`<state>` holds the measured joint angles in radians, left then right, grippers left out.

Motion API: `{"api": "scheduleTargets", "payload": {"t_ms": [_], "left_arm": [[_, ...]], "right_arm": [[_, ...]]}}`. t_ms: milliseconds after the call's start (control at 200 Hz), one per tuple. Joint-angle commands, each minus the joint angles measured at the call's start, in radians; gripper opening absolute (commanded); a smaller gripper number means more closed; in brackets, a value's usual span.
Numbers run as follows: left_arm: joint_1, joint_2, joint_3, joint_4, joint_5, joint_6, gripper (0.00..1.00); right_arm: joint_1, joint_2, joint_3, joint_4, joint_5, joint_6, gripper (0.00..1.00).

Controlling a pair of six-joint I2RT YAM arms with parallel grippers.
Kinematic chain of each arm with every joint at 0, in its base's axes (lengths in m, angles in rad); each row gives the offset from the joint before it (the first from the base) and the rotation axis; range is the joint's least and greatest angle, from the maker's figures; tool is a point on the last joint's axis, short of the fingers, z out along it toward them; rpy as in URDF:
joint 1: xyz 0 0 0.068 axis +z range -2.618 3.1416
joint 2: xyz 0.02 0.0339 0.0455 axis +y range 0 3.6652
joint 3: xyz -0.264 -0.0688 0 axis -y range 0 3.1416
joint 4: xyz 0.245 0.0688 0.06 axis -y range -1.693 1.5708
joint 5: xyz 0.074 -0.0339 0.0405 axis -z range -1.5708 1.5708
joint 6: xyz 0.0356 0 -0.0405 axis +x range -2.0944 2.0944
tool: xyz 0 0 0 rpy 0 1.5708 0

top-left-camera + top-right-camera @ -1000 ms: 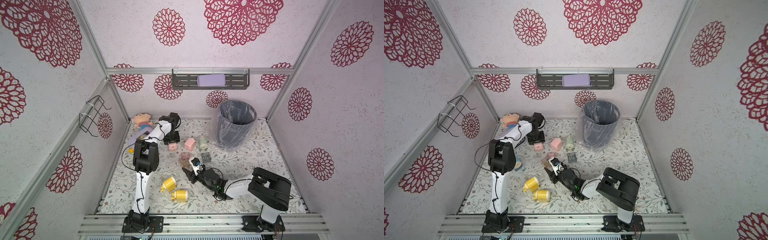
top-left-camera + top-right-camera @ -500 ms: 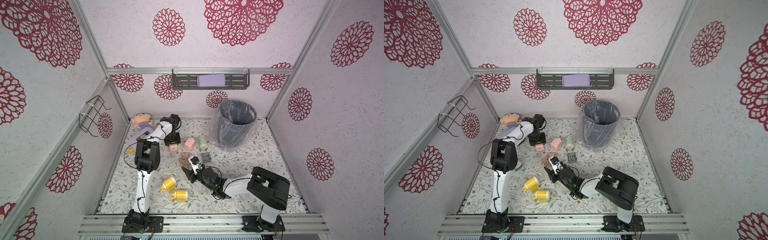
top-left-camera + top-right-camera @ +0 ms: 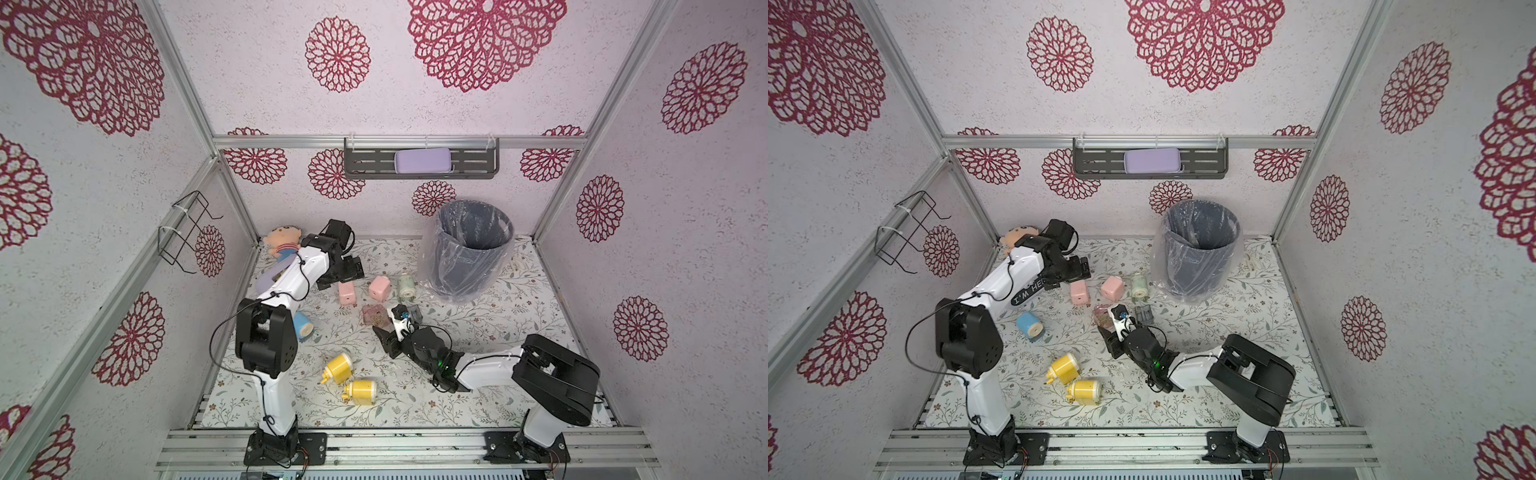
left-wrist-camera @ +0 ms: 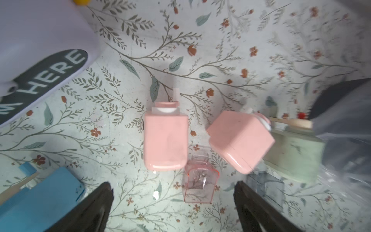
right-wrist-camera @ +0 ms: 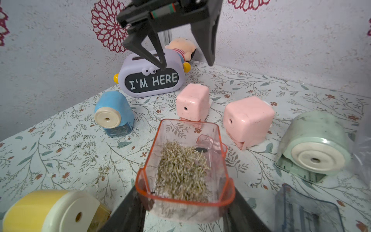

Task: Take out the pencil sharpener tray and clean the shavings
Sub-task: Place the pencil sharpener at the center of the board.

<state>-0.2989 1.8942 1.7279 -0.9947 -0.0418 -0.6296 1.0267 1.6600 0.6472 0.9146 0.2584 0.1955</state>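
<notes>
- The right gripper point(image 5: 185, 192) is clenched on the near end of the pink tray point(image 5: 186, 130), which is heaped with shavings point(image 5: 180, 170) and held low. I judge it should stay level until it is over the bin.
- Just beyond sit a grey tray point(image 5: 305, 209), a pink sharpener point(image 5: 192, 102) and a green sharpener point(image 5: 315, 144). Lift above them.
- The left gripper point(image 4: 172, 184) hangs released over the pink sharpener, off the likely route.
- Farthest back, the lined bin point(image 3: 457, 270) stands tall. Tip only once past its rim.
</notes>
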Motion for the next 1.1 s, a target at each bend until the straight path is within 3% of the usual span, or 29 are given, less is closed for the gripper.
{"api": "scheduleTargets", "payload": {"t_ms": [0,295,560,720,891,1096], "left_arm": [[-0.027,-0.131,-0.103,0.128,0.018,-0.036,0.97],[-0.147,-0.459,-0.465,0.387,0.029,-0.094,0.97],[-0.237,-0.745,-0.814,0.72,-0.089,-0.107,0.97],[-0.251,-0.823,-0.945,0.883,-0.114,-0.064,0.97],[-0.28,-0.834,-1.022,1.008,-0.153,0.039,0.97],[-0.293,-0.852,-1.115,1.09,-0.15,0.065,0.98]], "right_arm": [[-0.015,-0.098,-0.018,-0.033,-0.002,0.01,0.38],[-0.041,-0.337,-0.119,-0.17,0.031,0.023,0.39],[-0.107,-0.596,-0.153,-0.387,0.056,0.029,0.39],[-0.197,-0.723,-0.108,-0.527,0.053,0.019,0.39],[-0.32,-0.731,0.011,-0.647,0.022,-0.024,0.39],[-0.453,-0.601,0.226,-0.748,-0.028,-0.063,0.39]]}}
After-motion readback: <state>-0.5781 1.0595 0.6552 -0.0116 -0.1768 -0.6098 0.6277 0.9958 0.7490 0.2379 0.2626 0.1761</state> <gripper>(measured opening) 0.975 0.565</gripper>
